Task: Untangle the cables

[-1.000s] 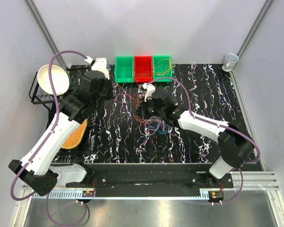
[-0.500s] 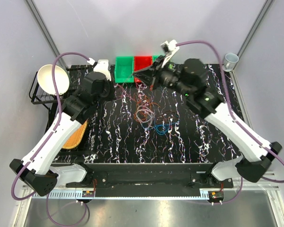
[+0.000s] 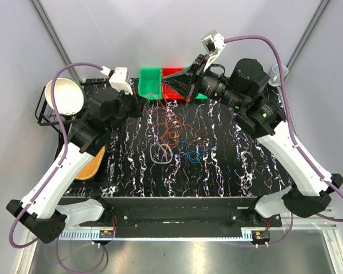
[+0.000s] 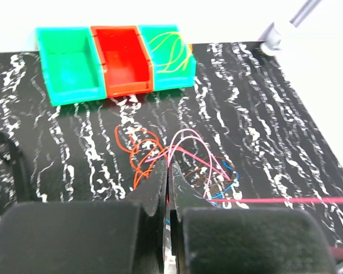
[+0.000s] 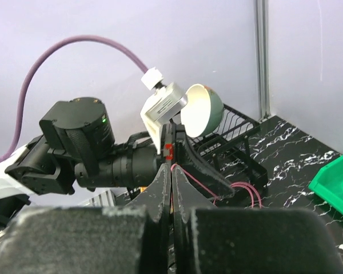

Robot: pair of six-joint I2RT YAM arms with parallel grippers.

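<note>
At the far left a white ceramic bowl [image 3: 62,96] sits on a black wire rack [image 3: 43,117], with a woven orange mat [image 3: 92,162] lying nearer on the black marbled table [image 3: 246,171].

The left gripper [image 4: 168,171] hangs high over the table with its fingers pressed together. A thin red cable [image 4: 274,200] leaves from beside them, drawn straight toward the right, so it appears pinched there.

The rest of the cables [image 3: 177,140], hair-thin curly wire loops, lie in a loose cluster at mid-table. Orange loops [image 4: 138,157] lie on the bin side, with a white loop [image 3: 161,153] and blue loops [image 3: 195,154] nearer the arms.

Behind them stand a green plastic bin [image 3: 150,83], a red plastic bin [image 3: 171,79] and a third green bin holding yellow-green cables [image 4: 167,54].

The right gripper [image 5: 170,171] is raised in front of the bins. Its fingers are likewise clamped together, with red wire showing at the tips and a pink loop trailing below.

The risk I see is that a strand stretched between the two grips is threaded through other loops. Further pulling could then cinch a knot or drag the whole cluster instead of freeing one cable. A wire this thin could also slip from the pads, or the trailing pink loop could snag on a bin rim.
</note>
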